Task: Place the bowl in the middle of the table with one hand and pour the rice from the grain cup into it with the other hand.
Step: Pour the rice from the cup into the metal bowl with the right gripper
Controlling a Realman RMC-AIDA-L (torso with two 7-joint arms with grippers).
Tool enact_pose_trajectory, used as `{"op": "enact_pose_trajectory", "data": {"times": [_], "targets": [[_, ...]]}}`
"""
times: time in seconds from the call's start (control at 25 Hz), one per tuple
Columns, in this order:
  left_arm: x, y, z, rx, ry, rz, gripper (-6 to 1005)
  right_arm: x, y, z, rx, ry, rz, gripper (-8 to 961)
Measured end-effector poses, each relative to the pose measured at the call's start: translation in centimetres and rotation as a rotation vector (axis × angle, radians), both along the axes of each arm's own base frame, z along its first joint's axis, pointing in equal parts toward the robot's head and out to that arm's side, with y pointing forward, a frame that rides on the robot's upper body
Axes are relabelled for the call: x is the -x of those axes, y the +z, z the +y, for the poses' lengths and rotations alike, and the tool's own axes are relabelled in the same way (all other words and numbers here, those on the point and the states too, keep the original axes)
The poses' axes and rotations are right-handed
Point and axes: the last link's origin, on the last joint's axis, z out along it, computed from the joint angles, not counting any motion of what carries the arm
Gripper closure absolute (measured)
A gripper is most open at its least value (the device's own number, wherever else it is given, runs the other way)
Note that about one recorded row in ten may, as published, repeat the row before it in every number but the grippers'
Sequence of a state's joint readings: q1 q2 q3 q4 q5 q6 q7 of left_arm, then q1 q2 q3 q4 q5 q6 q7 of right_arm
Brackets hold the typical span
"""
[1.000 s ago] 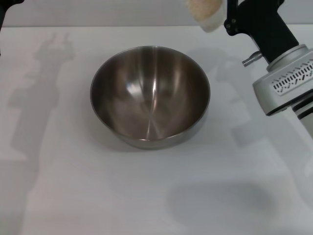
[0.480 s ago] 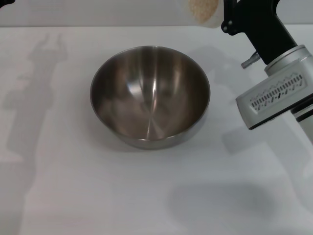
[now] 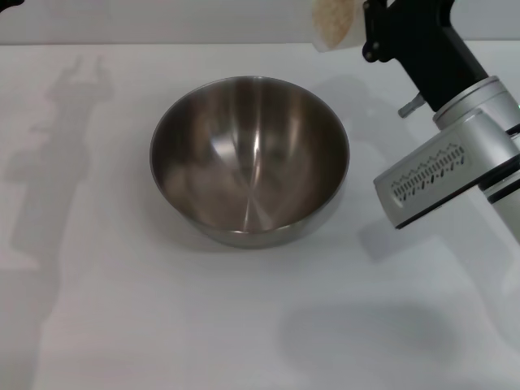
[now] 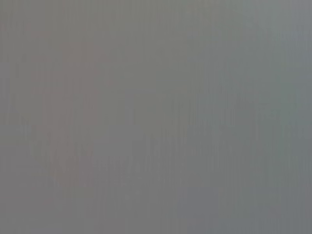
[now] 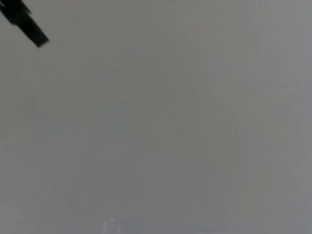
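At mid-table we find the bowl upright and empty, set to receive the pour. Beyond its far-right rim, the right gripper holds the grain cup aloft, its jaws closed on it; we judge the rice undischarged. Far left of the bowl, the left gripper sits parked; its jaws are part open.

The right gripper, clamped on the small clear plastic grain cup of pale beige rice, has swung its silver wrist lower and nearer the table's middle, and the cup has tipped further, edging slightly to the left.
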State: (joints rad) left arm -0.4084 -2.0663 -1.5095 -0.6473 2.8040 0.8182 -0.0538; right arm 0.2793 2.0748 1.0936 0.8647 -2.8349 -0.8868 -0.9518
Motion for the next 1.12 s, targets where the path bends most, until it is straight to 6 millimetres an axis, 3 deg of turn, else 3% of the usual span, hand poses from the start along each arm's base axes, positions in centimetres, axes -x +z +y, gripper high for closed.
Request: {"op": "enact_pose_trajectory", "data": {"times": [0.32,0.68,1.12], "targets": [[0.2,0.1,-0.1,-0.005,0.004,-0.002,708,1.0,-1.2,-0.4,-0.011,0.065,-0.157,948],[0.6,0.7,-0.2,-0.027,0.012,-0.012,708,1.6,-0.7,-0.7,-0.087,0.098,-0.235,948],[0.3,0.7,0.0,-0.029,0.004,-0.009,707,1.8,-1.7,-1.1,-0.138,0.151,-0.38,949]]}}
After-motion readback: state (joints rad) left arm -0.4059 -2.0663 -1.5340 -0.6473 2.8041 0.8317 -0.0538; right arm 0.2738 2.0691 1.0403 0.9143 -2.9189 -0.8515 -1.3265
